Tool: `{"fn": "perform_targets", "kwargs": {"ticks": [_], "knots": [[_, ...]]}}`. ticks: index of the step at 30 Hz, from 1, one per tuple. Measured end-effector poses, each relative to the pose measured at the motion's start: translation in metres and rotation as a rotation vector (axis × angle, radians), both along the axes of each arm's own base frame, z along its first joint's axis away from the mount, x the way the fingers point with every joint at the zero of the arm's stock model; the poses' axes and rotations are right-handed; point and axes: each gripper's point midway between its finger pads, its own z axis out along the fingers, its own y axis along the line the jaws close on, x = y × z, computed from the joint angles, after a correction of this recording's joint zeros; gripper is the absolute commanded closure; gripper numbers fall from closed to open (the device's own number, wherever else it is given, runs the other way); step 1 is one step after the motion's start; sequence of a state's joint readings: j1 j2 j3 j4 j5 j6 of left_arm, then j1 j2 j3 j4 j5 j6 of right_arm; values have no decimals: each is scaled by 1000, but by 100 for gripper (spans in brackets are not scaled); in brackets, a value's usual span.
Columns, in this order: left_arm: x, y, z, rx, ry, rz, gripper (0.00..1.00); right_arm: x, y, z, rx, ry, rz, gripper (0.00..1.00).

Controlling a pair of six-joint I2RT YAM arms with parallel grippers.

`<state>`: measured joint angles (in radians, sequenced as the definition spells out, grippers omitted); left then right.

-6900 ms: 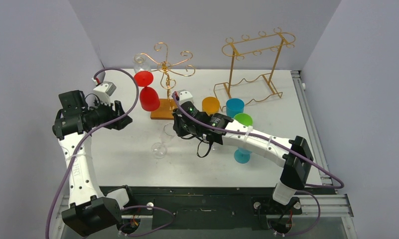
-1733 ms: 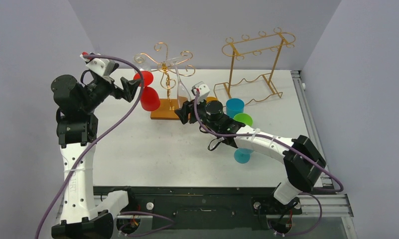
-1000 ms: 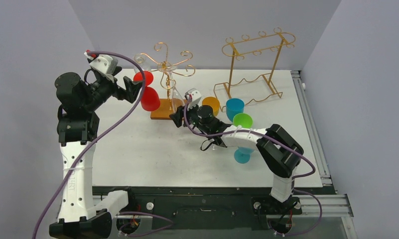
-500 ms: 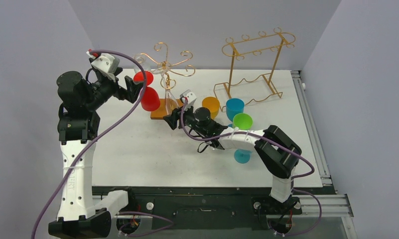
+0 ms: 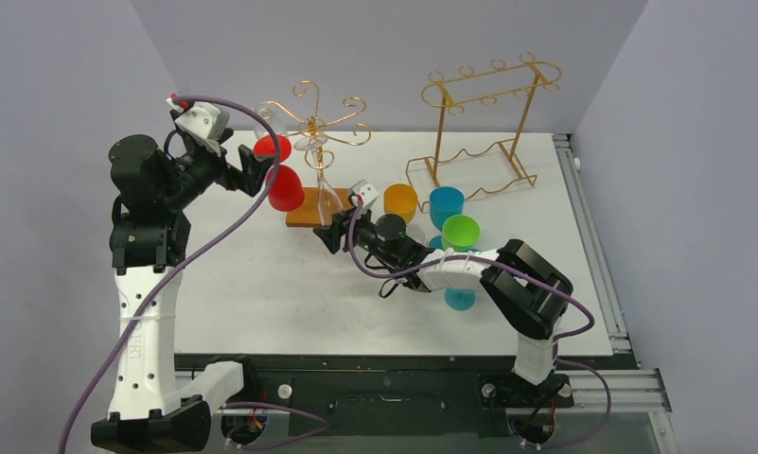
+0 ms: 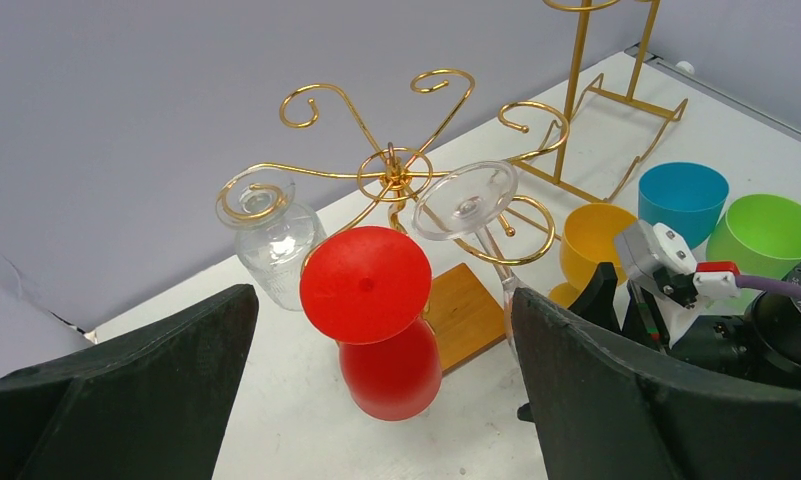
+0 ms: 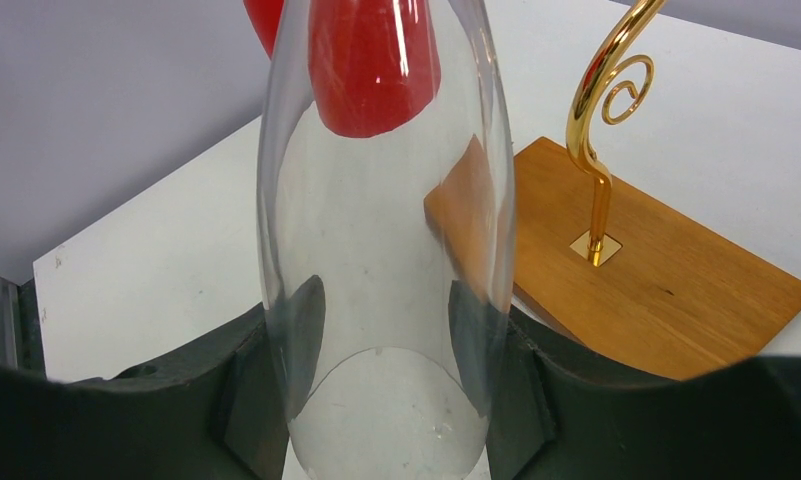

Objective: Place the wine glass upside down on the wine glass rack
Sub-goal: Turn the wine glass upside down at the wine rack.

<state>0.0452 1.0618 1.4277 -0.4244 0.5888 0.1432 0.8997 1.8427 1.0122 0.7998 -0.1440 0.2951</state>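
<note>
A clear wine glass [image 5: 320,175] hangs upside down, and my right gripper [image 5: 334,227] is shut on its bowl [image 7: 376,200] low over the table. Its foot [image 6: 466,198] sits level with a curled arm of the gold wine glass rack [image 6: 391,170]. The stem runs down by that loop; I cannot tell whether the foot rests on the wire. The rack's wooden base [image 7: 656,290] lies just behind the bowl. My left gripper [image 5: 258,168] is raised and open, with nothing held. It faces a red glass [image 6: 376,300] that hangs foot-up on the rack's left side.
A clear ribbed glass [image 6: 271,235] hangs at the rack's far left. Orange [image 5: 400,200], blue [image 5: 445,203] and green [image 5: 461,229] cups stand right of the rack, with another blue one [image 5: 460,296] under my right arm. A taller gold frame rack [image 5: 484,123] stands at the back right.
My right gripper has slid left and nearer with the glass, and the glass's foot now stands by the rack's front curled arm. The left arm has moved up.
</note>
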Motion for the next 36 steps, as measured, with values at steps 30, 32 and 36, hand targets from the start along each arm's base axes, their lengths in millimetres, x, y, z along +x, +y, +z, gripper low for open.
{"fn": "perform_targets", "kwargs": {"ticks": [30,32,36], "knots": [[-1,1,1,22,-9,2,4,11,-8,28,142,-110,-88,94],[-1,1,1,22,-9,3,4,12,-8,21,135,-97,-91,89],[-1,2,1,23,-10,4,4,13,-6,3,109,-69,-92,78]]}}
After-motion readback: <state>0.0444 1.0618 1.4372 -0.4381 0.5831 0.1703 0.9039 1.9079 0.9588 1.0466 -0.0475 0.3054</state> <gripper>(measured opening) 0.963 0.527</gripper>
